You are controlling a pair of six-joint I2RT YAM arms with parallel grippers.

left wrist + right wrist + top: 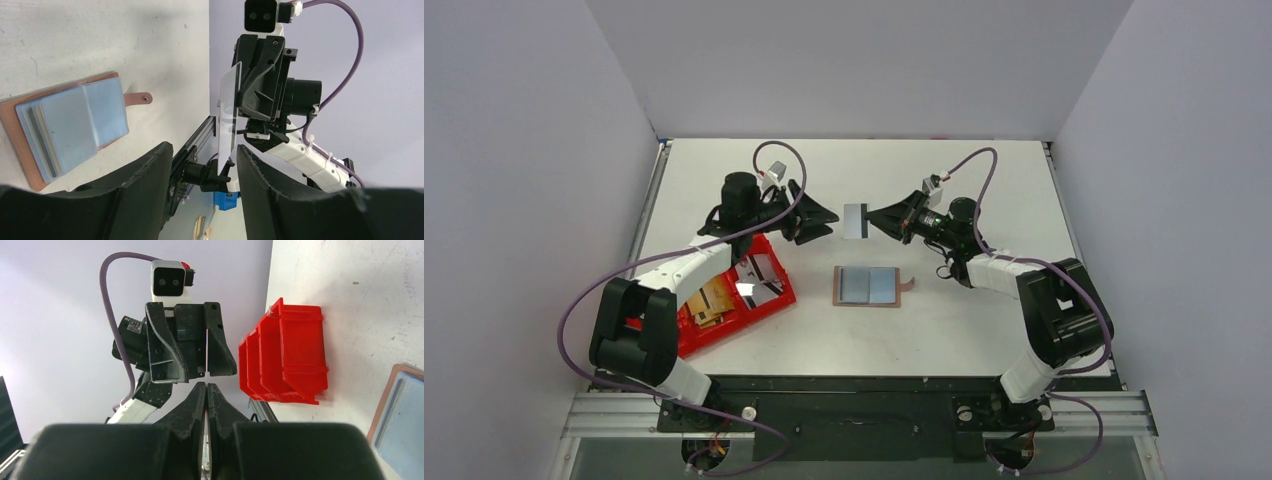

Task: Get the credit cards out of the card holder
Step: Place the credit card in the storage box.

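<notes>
The tan card holder [867, 287] lies open on the table, with pale blue cards showing in its pockets; it also shows in the left wrist view [65, 130] and at the right edge of the right wrist view [400, 412]. My right gripper [871, 221] is shut on one silver credit card [855, 221] and holds it flat in the air above the holder. My left gripper [829, 219] is open and faces the card from the left. In the left wrist view the card [229, 112] is edge-on, its free end between my open fingers [150, 170], close to one.
A red tray [694, 340] sits at the left under my left arm, holding shiny cards [764, 275] and tan items. It also shows in the right wrist view [287, 357]. The holder's snap tab [908, 285] sticks out to the right.
</notes>
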